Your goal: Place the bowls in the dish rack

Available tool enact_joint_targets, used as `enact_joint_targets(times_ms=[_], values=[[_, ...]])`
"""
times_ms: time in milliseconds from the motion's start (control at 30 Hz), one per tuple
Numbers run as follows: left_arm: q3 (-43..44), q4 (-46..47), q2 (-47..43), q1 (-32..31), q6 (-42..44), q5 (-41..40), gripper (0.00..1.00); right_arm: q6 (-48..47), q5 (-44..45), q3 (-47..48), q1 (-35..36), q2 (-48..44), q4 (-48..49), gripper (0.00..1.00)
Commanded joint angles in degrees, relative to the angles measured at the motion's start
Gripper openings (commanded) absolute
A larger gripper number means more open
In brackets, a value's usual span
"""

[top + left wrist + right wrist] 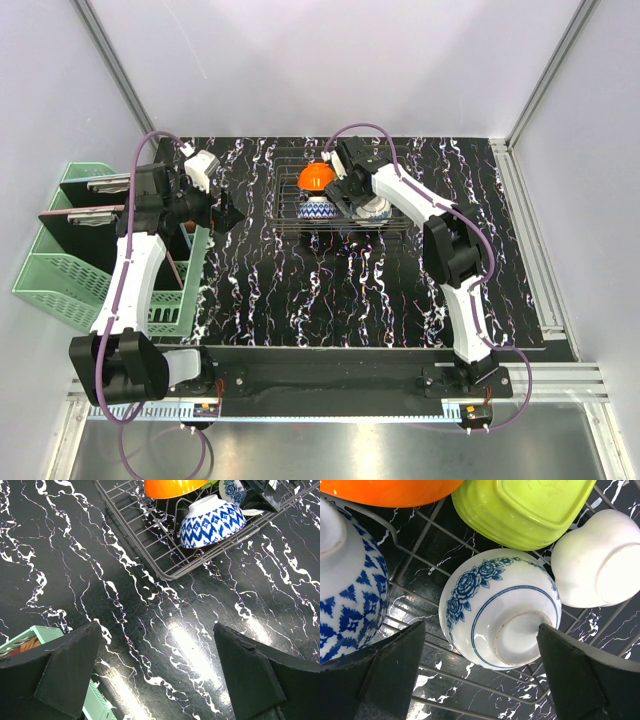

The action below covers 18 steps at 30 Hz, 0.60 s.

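The dark wire dish rack [287,188] stands at the back middle of the table. It holds an orange bowl [315,177], a blue zigzag bowl [316,210] and a white bowl with blue roses [497,607], all upside down. A lime-green bowl [522,507] and a plain white bowl [600,560] sit behind them in the right wrist view. My right gripper [352,195] is open just above the rose bowl, a finger on each side, not touching. My left gripper [222,212] is open and empty over bare table left of the rack [150,540].
A mint-green slatted basket [60,270] stands at the left table edge under my left arm; its corner shows in the left wrist view [30,637]. Grey walls close in the back and sides.
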Motion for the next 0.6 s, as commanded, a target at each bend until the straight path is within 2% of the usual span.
enact_joint_targets(times_ms=[0,200,567], values=[[-0.05,1.57,-1.84,0.33,0.76,0.83,0.99,2.57,-2.5,-2.04,-0.53,2.4,-2.91,1.0],[-0.31,1.48,-1.4,0.24,0.93,0.83,0.99,1.87,-7.5,-3.08,-2.11,-2.87,-2.91,1.0],[-0.23,0.52,-0.17,0.33,1.28,2.94,0.99,0.81,-15.16,-6.95,-4.56,-18.86,-3.35,1.0]])
